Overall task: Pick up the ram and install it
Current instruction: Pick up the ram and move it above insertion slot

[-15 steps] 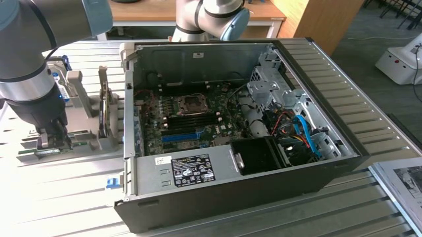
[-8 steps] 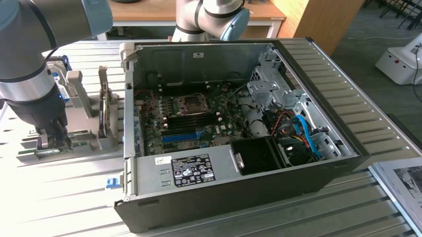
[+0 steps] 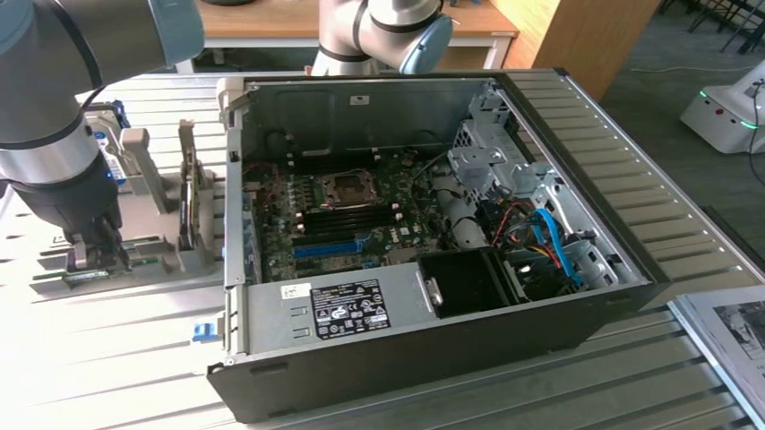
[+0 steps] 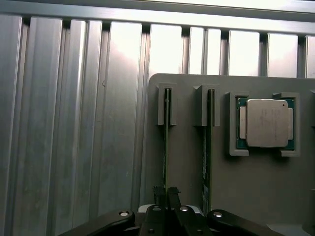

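Green and seen edge-on, the ram (image 4: 166,142) is showing as a thin line in the wrist view. It is standing upright in one of two narrow slots of a grey holder plate (image 4: 256,191). That plate is lying on the slatted aluminium counter (image 4: 74,128).

The tool (image 4: 166,194) is sitting low over the stick, with its two black fingers (image 4: 158,196) pressing in from either side. It is clamped on the ram, which is sitting in its slot and not lifted out. A second memory stick (image 4: 206,147) is standing in the neighbouring slot, just beside the gripped one and apart from it. On the far side of that second stick, a square silver processor (image 4: 266,123) is lying flat in its own pocket of the same plate.

In the exterior view, the arm (image 3: 54,152) is reaching straight down at the exterior view's left, with its lower end meeting the holder plate. An open computer case (image 3: 622,179) is lying on its side in the middle of the counter, to the exterior view's right of the plate. Inside it, the motherboard (image 3: 281,237) is facing up. A row of long black memory slots (image 3: 355,215) is running just below the processor socket (image 3: 350,186). A power supply (image 3: 347,309) with a white-printed label is sitting at the near edge of the case. Blue cables (image 3: 550,237) are curling in the drive bay on the exterior view's right.
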You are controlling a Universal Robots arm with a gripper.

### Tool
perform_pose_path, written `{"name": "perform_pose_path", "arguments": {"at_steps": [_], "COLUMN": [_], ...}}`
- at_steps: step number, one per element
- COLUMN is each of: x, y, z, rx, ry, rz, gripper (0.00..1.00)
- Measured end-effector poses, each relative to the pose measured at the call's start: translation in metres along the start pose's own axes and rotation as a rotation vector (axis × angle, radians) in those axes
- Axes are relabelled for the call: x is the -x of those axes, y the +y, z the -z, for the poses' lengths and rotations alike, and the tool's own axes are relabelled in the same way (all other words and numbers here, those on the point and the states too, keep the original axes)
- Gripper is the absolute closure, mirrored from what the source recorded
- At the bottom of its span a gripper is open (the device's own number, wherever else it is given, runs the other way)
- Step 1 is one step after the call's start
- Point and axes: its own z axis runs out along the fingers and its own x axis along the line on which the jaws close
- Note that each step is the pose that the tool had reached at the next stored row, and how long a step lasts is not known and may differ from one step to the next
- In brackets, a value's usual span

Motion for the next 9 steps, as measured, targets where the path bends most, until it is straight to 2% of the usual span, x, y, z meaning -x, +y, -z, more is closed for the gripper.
{"name": "perform_pose_path", "arguments": {"at_steps": [9], "x": [0.0000], "y": [0.0001], "z": [0.0041], "rx": [-0.0003], "ry": [-0.0001], "rz": [0.000], "gripper": [0.86]}}
